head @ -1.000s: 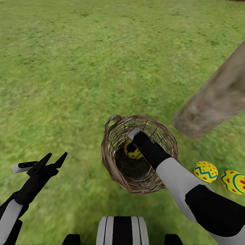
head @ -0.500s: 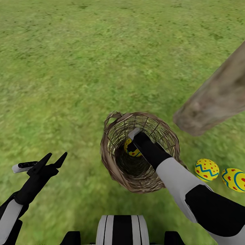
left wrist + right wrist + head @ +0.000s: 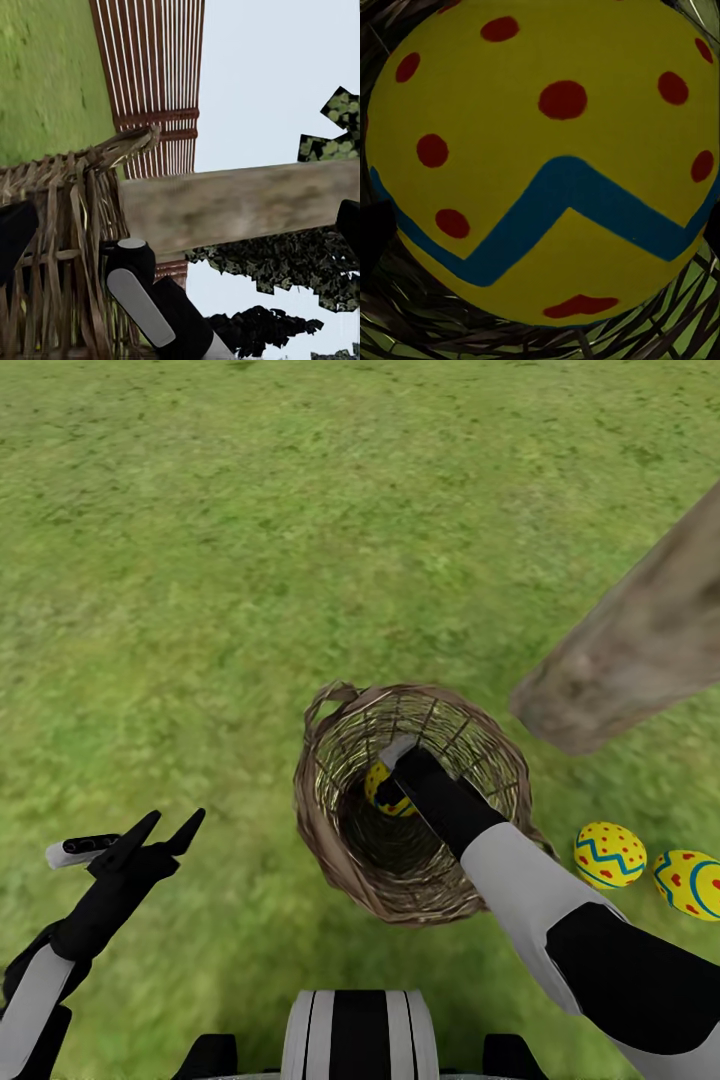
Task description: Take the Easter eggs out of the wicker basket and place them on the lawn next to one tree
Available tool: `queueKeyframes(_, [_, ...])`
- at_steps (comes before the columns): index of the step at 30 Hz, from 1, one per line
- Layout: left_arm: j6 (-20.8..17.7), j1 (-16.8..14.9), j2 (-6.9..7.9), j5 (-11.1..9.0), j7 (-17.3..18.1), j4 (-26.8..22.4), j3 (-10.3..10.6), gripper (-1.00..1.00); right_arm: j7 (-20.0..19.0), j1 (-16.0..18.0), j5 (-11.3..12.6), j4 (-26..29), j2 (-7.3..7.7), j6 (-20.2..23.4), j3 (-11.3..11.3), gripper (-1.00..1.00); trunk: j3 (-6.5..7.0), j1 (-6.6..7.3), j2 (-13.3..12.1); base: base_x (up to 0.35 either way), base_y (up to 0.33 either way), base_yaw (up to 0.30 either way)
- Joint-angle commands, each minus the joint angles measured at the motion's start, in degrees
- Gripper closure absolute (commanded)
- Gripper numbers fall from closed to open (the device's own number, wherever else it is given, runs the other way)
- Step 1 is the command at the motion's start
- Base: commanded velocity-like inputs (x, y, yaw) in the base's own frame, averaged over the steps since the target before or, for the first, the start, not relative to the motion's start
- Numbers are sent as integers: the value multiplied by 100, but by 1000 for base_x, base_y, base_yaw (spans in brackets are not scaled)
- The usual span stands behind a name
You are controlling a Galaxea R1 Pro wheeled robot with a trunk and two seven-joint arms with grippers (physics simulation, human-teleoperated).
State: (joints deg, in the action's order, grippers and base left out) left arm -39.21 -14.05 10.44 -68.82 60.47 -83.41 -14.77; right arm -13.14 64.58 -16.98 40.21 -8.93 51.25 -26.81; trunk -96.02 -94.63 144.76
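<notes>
My right arm reaches down into the wicker basket (image 3: 330, 830), which stands upright on the lawn (image 3: 250, 560) right in front of me. My right gripper (image 3: 388, 792) sits deep inside it, up against the last egg (image 3: 378, 782) left in there. From my head I see only a yellow sliver of that egg beside the black wrist. In my right wrist view the egg (image 3: 540, 157) is very close, yellow with red dots and a blue zigzag band, the woven basket wall (image 3: 420, 330) showing around its edge. Dark finger shapes flank it at both sides, but I cannot tell whether they are pinching the egg or merely straddling it.

The other two eggs lie on the grass to the right of the basket: one (image 3: 609, 854) just beside my right forearm, the second (image 3: 690, 883) next to it at the frame's edge. Both are near the base of the thick pale tree trunk (image 3: 630, 660), which stands just beyond them and the basket.

My left gripper (image 3: 165, 828) hovers over the grass to the left of the basket, well apart from it, its two fingers spread and holding nothing. In its wrist view I see the basket side (image 3: 60, 225), the trunk (image 3: 240, 202) and a brown slatted fence (image 3: 154, 67) beyond.
</notes>
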Motion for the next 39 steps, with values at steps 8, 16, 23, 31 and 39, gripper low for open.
queueKeyframes(8, [-34,-3,2,-27,0,4,18,-100,-64,2,-24,5,-4,25,-14,100,-92,-10,6,0,0,0])
queueKeyframes(16, [-34,-1,2,-31,0,9,12,-100,-69,2,-18,5,-6,25,-17,100,-136,-15,9,0,0,0])
queueKeyframes(23, [-34,-1,2,-32,0,15,10,-100,-75,2,-21,5,-19,25,-17,100,-158,-17,10,0,0,0])
queueKeyframes(31, [-34,-2,2,-31,0,9,10,-100,-84,2,-10,5,-13,25,-21,100,-47,-5,4,0,0,0])
queueKeyframes(39, [-34,-2,2,-34,0,9,10,-100,-84,2,1,5,-30,38,-20,100,108,14,-6,0,0,0])
